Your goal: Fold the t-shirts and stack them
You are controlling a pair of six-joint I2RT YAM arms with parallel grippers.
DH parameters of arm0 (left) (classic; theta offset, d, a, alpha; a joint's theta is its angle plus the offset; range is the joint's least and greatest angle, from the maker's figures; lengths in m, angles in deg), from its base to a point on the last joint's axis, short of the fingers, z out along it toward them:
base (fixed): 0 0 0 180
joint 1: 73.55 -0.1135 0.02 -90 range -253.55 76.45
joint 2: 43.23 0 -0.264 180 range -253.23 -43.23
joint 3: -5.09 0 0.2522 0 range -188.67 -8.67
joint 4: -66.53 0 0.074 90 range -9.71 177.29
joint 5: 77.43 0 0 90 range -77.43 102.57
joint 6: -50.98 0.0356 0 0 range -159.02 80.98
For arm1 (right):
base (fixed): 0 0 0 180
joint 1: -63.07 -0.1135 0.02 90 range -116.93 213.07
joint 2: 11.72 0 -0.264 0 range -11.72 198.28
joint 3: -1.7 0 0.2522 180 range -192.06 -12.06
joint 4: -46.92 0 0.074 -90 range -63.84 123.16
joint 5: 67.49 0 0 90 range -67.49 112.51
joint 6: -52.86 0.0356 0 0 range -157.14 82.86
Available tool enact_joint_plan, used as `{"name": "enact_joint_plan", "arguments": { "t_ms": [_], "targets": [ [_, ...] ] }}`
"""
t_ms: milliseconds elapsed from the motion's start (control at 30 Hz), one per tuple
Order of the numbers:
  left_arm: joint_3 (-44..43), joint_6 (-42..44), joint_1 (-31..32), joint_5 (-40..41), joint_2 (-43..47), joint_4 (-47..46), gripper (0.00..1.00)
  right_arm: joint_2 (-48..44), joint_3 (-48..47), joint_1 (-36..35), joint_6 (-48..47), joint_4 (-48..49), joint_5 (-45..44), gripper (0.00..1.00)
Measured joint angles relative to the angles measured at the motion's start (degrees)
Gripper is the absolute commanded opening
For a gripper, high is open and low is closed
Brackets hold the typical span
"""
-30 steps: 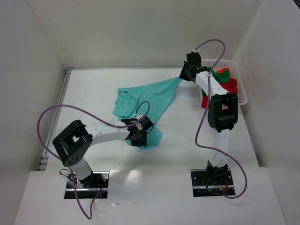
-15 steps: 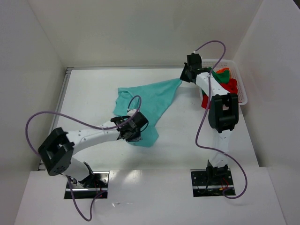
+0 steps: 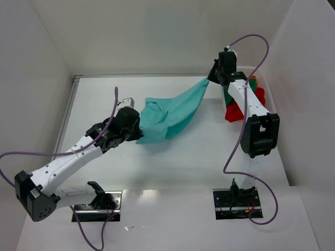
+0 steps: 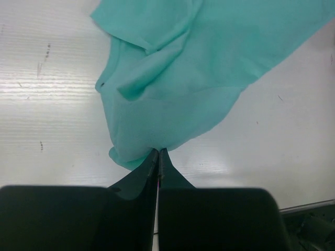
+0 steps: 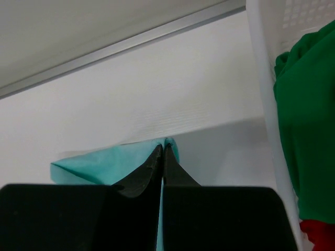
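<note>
We count one white table (image 3: 209, 157). One teal t-shirt (image 3: 172, 112) stretches across it between the arms. One lattice basket (image 5: 260, 63) at the right holds one green shirt (image 5: 309, 130), with one red shirt (image 3: 234, 111) at its side. Both grippers are clenched: the left gripper (image 4: 158, 152) pinches the teal t-shirt's near edge, and the right gripper (image 5: 163, 146) pinches its far corner.

The white table (image 3: 209, 157) bears a lattice basket (image 5: 264, 63) at its far right and sagging folds of the teal t-shirt (image 3: 170, 112).

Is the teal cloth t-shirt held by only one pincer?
No, the left pincer and right pincer each pinch the teal cloth t-shirt.
</note>
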Motion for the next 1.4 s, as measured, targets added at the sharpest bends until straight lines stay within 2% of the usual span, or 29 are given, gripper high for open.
{"name": "enact_joint_plan", "arguments": {
  "t_ms": [167,300,433,633,867,1033,1067,1167,1200,1333,1400],
  "targets": [
    [1.05,1.62,-2.93,-2.19,2.38,0.02,0.00,-5.51,4.85,0.00,0.02,0.81,0.20,0.00],
    [7.13,1.20,-3.41,-7.76,3.19,-2.34,0.00,-6.56,8.24,0.00,0.02,1.46,0.33,0.00],
    [12.24,0.96,-2.69,-13.73,-0.46,-3.21,0.00,-6.54,11.72,0.00,0.02,1.88,1.03,0.00],
    [12.70,1.31,-0.96,-20.20,-7.13,-5.35,0.01,-6.43,13.44,0.00,0.02,2.29,1.31,0.00],
    [12.94,2.64,0.50,-26.10,-13.97,-8.63,0.15,-6.12,13.46,0.00,0.02,2.82,1.44,0.00],
    [14.19,2.86,1.79,-27.74,-15.87,-9.25,0.35,-5.75,13.46,0.00,0.02,2.89,1.44,0.00],
    [14.43,2.80,1.84,-27.93,-15.87,-9.29,0.42,-5.68,13.46,0.00,0.02,2.91,1.44,0.00],
    [15.08,2.43,1.81,-28.26,-15.85,-9.49,0.54,-5.57,13.46,0.00,0.02,2.93,1.44,0.00],
    [15.41,2.32,1.81,-28.37,-15.85,-9.62,0.64,-5.55,13.46,0.00,0.02,2.91,1.44,0.00],
    [16.70,0.94,1.81,-27.93,-15.23,-9.60,0.72,-5.55,13.46,0.00,0.02,2.91,1.44,0.00],
    [17.29,-0.15,1.81,-27.17,-14.27,-9.62,0.73,-5.53,13.46,0.00,0.00,2.91,1.44,0.00]
  ]
}}
